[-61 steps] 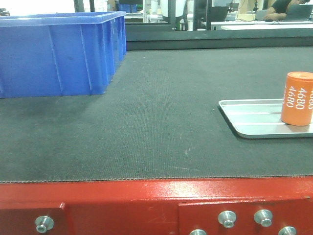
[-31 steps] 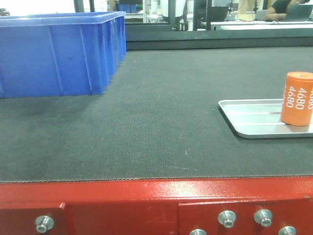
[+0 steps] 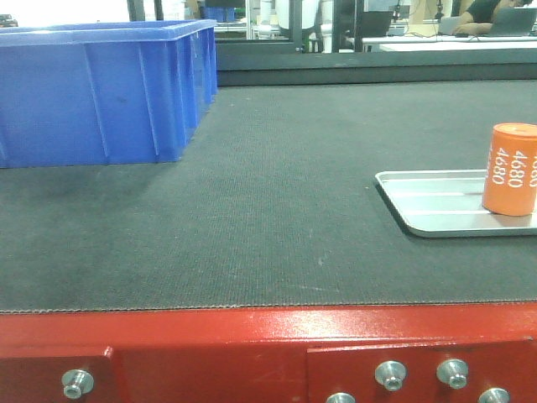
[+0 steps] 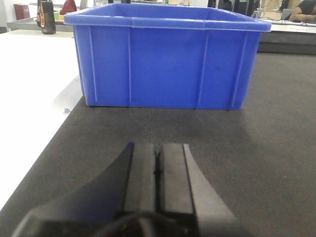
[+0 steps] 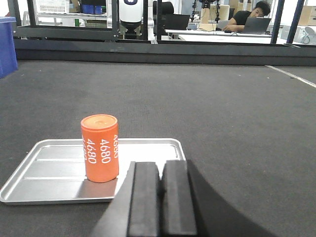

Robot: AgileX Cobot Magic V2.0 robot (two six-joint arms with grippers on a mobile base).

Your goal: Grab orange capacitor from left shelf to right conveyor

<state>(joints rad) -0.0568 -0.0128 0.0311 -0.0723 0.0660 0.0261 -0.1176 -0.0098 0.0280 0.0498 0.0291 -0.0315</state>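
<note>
— Capacitor position, please?

— Orange capacitor [image 5: 99, 147] stands upright on the silver tray [image 5: 49, 185], "4680" printed in white down its side. The tray lies flat on the right conveyor [image 3: 268, 218], whose dark belt runs above a red frame [image 3: 252, 353] with silver bolts.

— And your grippers?

— My right gripper [image 5: 160, 185] has its jaws pressed together on nothing, low over the belt, just beside the tray's near right corner. My left gripper [image 4: 158, 170] is likewise closed and empty, pointing at the blue bin [image 4: 165, 59] that sits on the belt ahead.
</note>
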